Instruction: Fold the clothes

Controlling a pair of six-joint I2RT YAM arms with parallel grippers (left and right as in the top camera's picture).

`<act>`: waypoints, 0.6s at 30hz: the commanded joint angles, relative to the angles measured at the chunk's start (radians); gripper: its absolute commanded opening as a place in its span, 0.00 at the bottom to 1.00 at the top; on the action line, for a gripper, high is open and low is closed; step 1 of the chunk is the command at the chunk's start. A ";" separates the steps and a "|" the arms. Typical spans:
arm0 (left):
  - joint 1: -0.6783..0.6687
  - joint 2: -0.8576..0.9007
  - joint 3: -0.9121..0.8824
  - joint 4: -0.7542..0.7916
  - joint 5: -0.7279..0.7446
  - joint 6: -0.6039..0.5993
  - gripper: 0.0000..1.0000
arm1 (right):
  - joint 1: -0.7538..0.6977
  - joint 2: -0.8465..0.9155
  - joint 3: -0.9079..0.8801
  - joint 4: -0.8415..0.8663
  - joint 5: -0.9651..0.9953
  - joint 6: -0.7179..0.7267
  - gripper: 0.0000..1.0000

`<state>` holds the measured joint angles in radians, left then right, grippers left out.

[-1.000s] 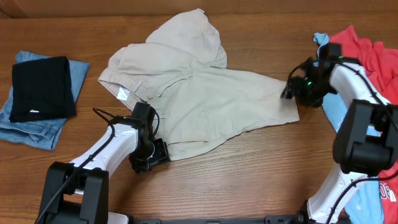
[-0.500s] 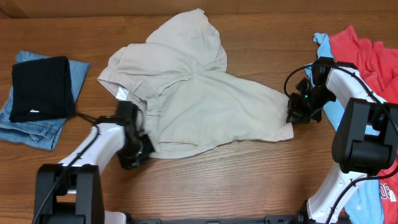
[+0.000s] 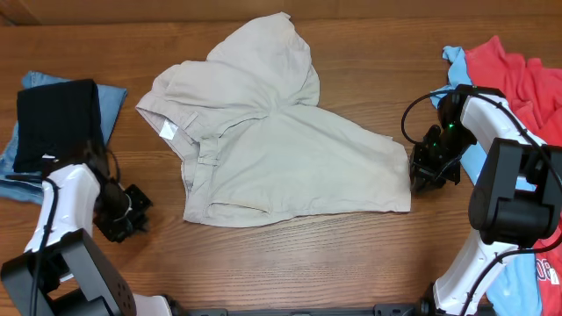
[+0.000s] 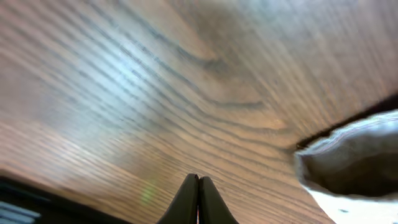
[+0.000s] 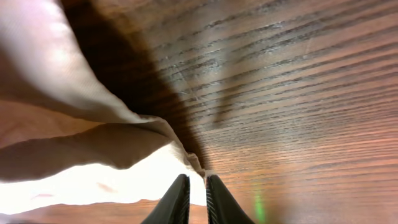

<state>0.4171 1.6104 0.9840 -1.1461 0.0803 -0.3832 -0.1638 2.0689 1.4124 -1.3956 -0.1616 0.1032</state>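
Note:
The beige shorts (image 3: pixel 272 149) lie spread flat mid-table, waistband to the left, white label showing. My left gripper (image 3: pixel 139 207) is shut on nothing, low over bare wood well left of the shorts; in the left wrist view its fingertips (image 4: pixel 198 177) meet and a cloth edge (image 4: pixel 360 155) shows far right. My right gripper (image 3: pixel 423 180) sits at the shorts' right hem. In the right wrist view its jaws (image 5: pixel 197 177) stand a narrow gap apart, with the hem (image 5: pixel 74 137) ending just at the tips. A red top (image 3: pixel 518 79) and a light-blue top (image 3: pixel 457 61) lie far right.
A black garment (image 3: pixel 57 123) rests on folded blue jeans (image 3: pixel 110 101) at the left edge. More light-blue cloth (image 3: pixel 527 281) lies by the right arm's base. Bare wood shows along the table's front.
My left gripper let go of the shorts' lower edge, shut, and swung away to the left. The right gripper shifted toward the table's front along the hem, and the shorts' leg now lies flatter.

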 commanded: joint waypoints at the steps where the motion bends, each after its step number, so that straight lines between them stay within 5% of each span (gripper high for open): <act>1: 0.000 -0.027 0.031 0.015 0.217 0.152 0.04 | 0.003 -0.032 0.007 0.014 0.012 0.006 0.21; 3: -0.024 -0.030 0.031 0.029 0.322 0.224 0.14 | 0.003 -0.033 0.008 0.026 0.012 0.006 0.24; 8: -0.130 -0.029 0.012 0.060 0.336 0.306 0.57 | -0.002 -0.048 0.031 0.056 0.012 0.006 0.31; 18: -0.277 -0.029 -0.119 0.232 0.333 0.249 0.64 | -0.002 -0.087 0.143 0.049 0.016 0.005 0.37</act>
<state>0.1665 1.6016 0.9260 -0.9459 0.3939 -0.1162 -0.1635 2.0293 1.5242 -1.3479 -0.1516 0.1051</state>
